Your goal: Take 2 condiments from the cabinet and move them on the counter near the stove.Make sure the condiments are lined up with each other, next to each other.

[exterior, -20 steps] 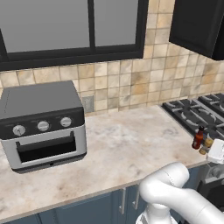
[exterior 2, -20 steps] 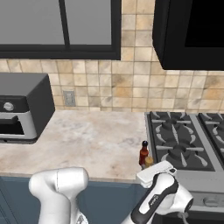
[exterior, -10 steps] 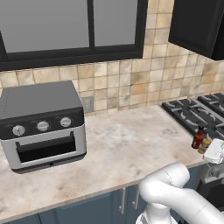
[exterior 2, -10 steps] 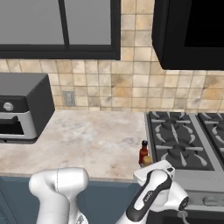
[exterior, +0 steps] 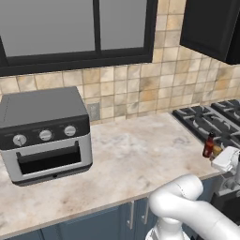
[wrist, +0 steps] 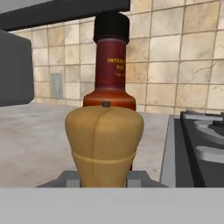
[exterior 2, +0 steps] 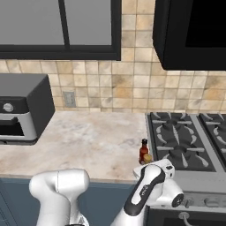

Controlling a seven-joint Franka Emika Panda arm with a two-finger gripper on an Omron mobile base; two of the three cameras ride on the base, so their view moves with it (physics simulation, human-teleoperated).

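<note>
A tan-orange bottle [wrist: 104, 140] with a rounded top stands on the beige counter [exterior: 140, 150] close to its front edge, just left of the stove [exterior 2: 185, 137]. The slim red hot-sauce bottle [wrist: 110, 74] with a black cap stands right behind it, touching or nearly so. Both condiments appear as a pair in the base views, red bottle [exterior: 208, 144] [exterior 2: 143, 151] and tan bottle [exterior: 216, 150] [exterior 2: 148, 158]. My gripper [wrist: 104, 177] is low at the counter's edge, shut on the base of the tan bottle. The dark cabinet [exterior 2: 190, 31] hangs above the stove.
A grey toaster oven [exterior: 44, 131] stands at the left of the counter, under a dark-framed window [exterior: 79, 33]. A tiled wall with an outlet [exterior 2: 68, 98] backs the counter. Between the oven and the bottles lies bare stone.
The two bottles have moved a little back and to the left. My wrist and forearm have shifted slightly at the counter's edge.
</note>
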